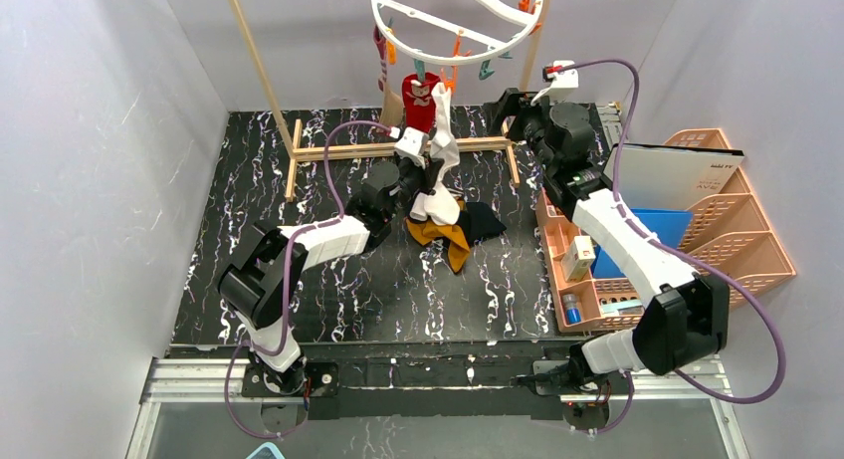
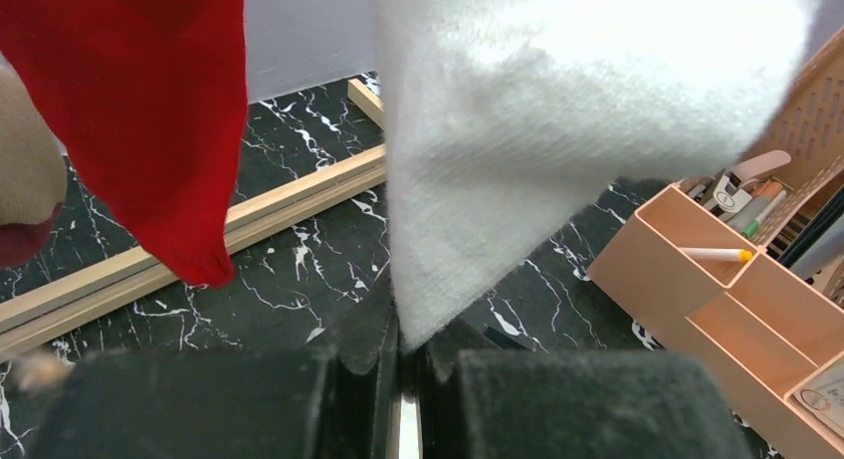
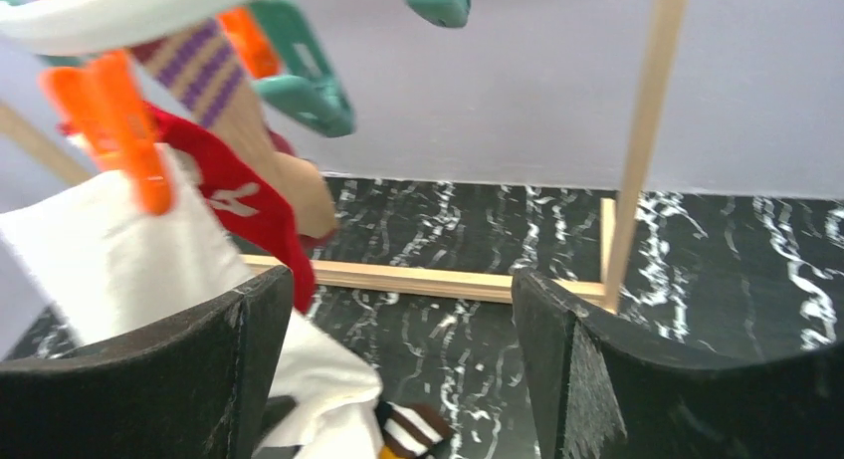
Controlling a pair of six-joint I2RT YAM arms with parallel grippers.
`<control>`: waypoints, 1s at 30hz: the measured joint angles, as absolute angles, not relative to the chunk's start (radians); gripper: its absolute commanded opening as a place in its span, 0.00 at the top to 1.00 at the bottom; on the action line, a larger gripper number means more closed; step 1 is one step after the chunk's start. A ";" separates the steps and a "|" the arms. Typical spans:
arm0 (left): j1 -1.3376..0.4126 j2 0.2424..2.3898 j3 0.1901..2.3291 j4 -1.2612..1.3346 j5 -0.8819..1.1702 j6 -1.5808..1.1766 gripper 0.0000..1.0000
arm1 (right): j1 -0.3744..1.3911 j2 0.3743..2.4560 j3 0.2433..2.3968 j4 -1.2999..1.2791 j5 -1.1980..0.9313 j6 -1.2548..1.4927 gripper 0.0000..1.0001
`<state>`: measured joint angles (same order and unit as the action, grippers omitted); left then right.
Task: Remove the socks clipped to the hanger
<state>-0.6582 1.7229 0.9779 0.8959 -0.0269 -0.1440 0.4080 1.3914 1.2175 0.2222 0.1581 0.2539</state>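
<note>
1. Top view first. The hanger (image 1: 458, 21) hangs high, above and beyond both arms. The left fingers (image 1: 426, 172) are at the lower stretch of the white sock (image 1: 441, 130), which dangles from the ring. The red sock (image 1: 418, 101) hangs just beyond them, and the striped sock (image 1: 381, 56) is further to their left.
2. Just on the near side of the left fingers, a pile of loose socks (image 1: 443, 235) in mustard, black and white lies on the surface (image 1: 299, 300).
3. The right fingers (image 1: 508, 111) sit off to the right of the white sock, apart from it. The peach organiser (image 1: 647, 280) is off to their right and a little nearer the robot base.
4. Now the left wrist view. The left fingers (image 2: 378, 379) are pressed together, pinching the bottom tip of the white sock (image 2: 557, 111), and the cloth rises straight up from between them.
5. The red sock (image 2: 149, 111) hangs ahead and to the left of those fingers, touching neither. The wooden rail (image 2: 279, 205) lies on the surface beyond them, and the peach organiser (image 2: 737, 290) is off to their right.
6. Over to the right wrist view. The right fingers (image 3: 149, 379) are spread wide with nothing between them.
7. The white sock (image 3: 109, 250) hangs beside the left-hand finger with an orange clothespin (image 3: 119, 130) gripping its top. The red sock (image 3: 239, 195) and the striped sock (image 3: 214, 76) hang above and ahead. A teal clothespin (image 3: 309, 81) dangles higher up, under the hanger (image 3: 100, 6).
8. A wooden pole (image 3: 647, 130) stands ahead of the right-hand finger.
</note>
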 measured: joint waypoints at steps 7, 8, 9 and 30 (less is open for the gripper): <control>-0.670 1.722 0.977 0.873 -0.019 -0.136 1.00 | 0.458 1.322 1.169 0.325 0.062 0.282 0.16; -0.676 1.722 0.977 0.870 -0.021 -0.132 1.00 | 0.467 1.316 1.169 0.331 0.057 0.284 0.17; -0.684 1.722 0.977 0.867 -0.026 -0.127 1.00 | 0.477 1.312 1.175 0.332 0.052 0.285 0.17; -0.832 1.725 1.001 0.809 -0.151 0.020 1.00 | 0.636 1.505 1.517 0.109 0.181 0.245 0.20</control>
